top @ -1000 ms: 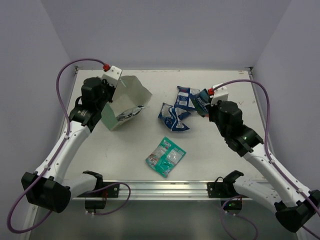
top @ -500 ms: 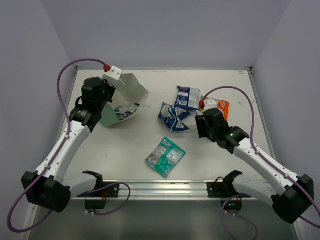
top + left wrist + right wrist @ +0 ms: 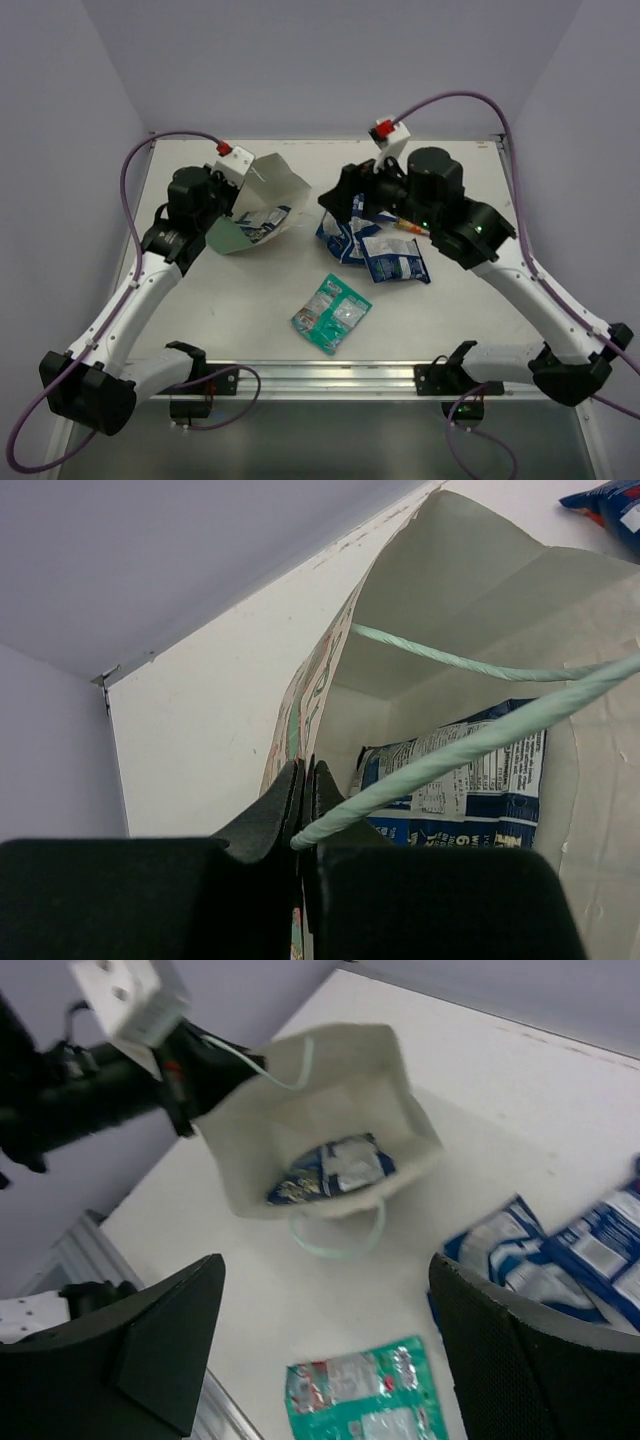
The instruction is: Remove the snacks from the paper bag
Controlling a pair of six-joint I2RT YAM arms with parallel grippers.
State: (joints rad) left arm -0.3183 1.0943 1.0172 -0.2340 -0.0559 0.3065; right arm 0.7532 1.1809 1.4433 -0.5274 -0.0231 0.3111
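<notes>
One snack (image 3: pixel 335 1168) — maybe more — in bag (image 3: pixel 395 1090) beyond right gripper (image 3: pixel 330 1315)

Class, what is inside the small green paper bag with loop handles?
One blue-and-white crinkly packet lies in the green paper bag, on its whitish inner wall. Whatever might sit beneath that packet is covered, so I cannot tell.

The small green paper bag (image 3: pixel 275 182) is matt, creased paper, dull green outside and chalky whitish within. Its thin pale-green loop handles (image 3: pixel 470 745) are twisted paper cord, rough and fibrous. The blue-and-white snack packet (image 3: pixel 470 790) inside it and the loose blue-and-white packets (image 3: pixel 345 238) are crinkly, glossy film, as is the teal-green packet (image 3: pixel 331 313), which glints silver. The white table (image 3: pixel 250 300) looks smooth and matt.
</notes>
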